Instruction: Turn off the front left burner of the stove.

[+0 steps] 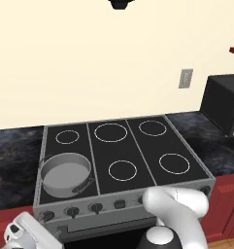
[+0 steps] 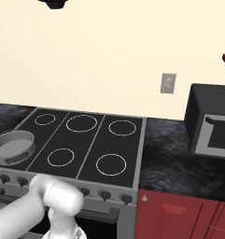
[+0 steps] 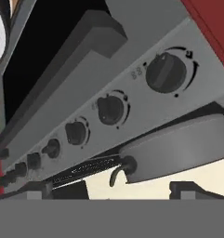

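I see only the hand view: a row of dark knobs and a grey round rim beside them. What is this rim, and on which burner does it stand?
Observer: It is a grey pot with nothing inside. It sits on the front left ring of the stove.
Operator: Does anything stand on the other burners?
Observer: No, the five other white rings carry nothing.
Operator: What is to the right of the stove?
Observer: A black microwave stands there on the dark counter, apart from the stove.
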You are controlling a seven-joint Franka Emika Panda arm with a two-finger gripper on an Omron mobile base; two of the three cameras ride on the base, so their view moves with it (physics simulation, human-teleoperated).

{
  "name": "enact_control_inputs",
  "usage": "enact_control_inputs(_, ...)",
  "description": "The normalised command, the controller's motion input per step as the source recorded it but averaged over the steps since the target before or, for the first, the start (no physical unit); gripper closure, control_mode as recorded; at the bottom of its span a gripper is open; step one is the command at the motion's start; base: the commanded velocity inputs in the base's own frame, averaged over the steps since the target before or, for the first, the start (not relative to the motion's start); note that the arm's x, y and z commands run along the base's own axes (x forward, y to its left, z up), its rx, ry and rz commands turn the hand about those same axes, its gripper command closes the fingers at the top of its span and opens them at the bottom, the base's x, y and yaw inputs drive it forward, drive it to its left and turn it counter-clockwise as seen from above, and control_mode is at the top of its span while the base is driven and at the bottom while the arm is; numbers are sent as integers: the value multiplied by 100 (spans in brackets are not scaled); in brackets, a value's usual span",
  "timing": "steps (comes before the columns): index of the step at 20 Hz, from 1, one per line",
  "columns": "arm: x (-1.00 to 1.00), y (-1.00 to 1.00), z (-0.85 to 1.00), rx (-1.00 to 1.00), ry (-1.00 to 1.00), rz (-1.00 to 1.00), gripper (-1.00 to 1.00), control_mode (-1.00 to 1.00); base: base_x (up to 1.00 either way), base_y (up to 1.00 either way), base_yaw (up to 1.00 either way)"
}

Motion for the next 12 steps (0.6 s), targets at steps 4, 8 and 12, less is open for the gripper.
enact_control_inputs(4, 0, -7, -20, -9, -25, 18, -100, -100, 0, 0, 0)
enact_control_inputs(8, 1, -32, -2, -1, -12, 16, -100, -100, 0, 0, 0)
enact_control_inputs(12, 0, -58, 0, 0, 0, 26, -100, -100, 0, 0, 0)
